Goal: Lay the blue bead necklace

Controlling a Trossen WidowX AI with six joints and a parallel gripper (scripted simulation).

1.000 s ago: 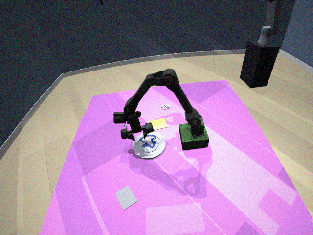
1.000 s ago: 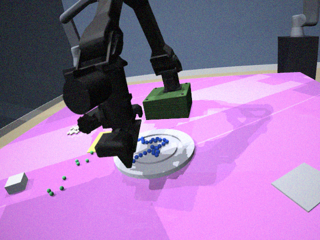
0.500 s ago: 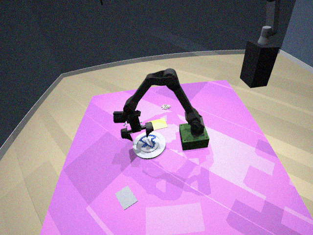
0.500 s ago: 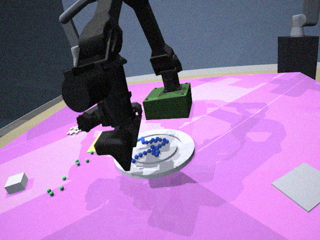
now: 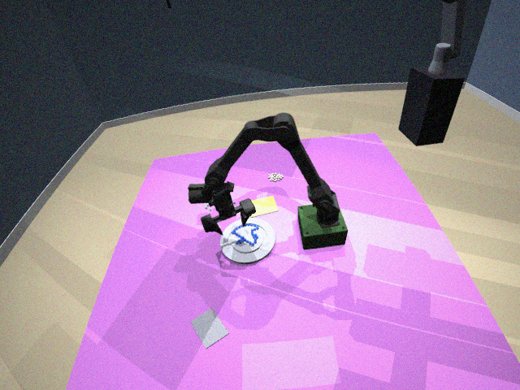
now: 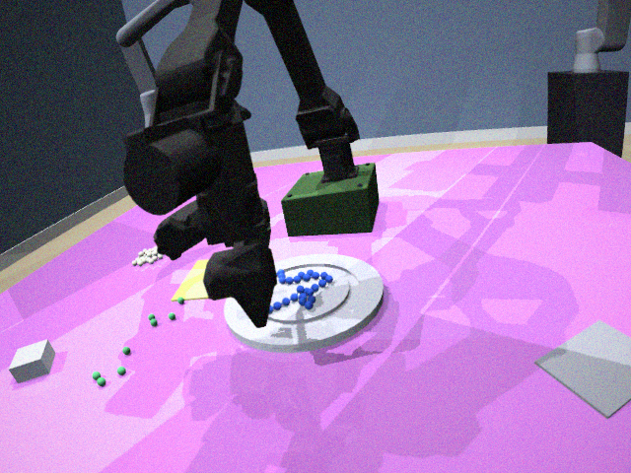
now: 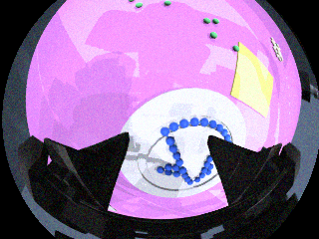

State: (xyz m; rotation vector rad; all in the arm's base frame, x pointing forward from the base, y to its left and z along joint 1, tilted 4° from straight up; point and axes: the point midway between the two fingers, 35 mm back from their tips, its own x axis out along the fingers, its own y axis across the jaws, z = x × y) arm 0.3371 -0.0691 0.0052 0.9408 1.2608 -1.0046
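The blue bead necklace [image 5: 253,243] [image 6: 302,289] [image 7: 194,121] lies on the round white bead board [image 5: 268,247] [image 6: 369,300] [image 7: 150,105]. In the wrist view its top part curves along the far right side of the ring groove. The rest bends inward in a zigzag across the middle, with some beads bunched together. I cannot tell which beads sit down in the groove. My gripper [image 5: 232,229] [image 7: 169,138] is open and empty above the board, its fingers wide apart on either side of part of the necklace. In the exterior view the near finger hides the board's left part.
A yellow sheet [image 5: 266,205] [image 6: 189,286] [image 7: 253,80] lies beside the board. Loose green beads [image 6: 126,350] [image 7: 213,35], a white bead pile [image 5: 275,177] [image 6: 147,256], a grey block [image 6: 32,360] and a grey tile [image 5: 210,328] [image 6: 591,367] lie around. The arm stands on a green base [image 5: 322,235] [image 6: 331,214].
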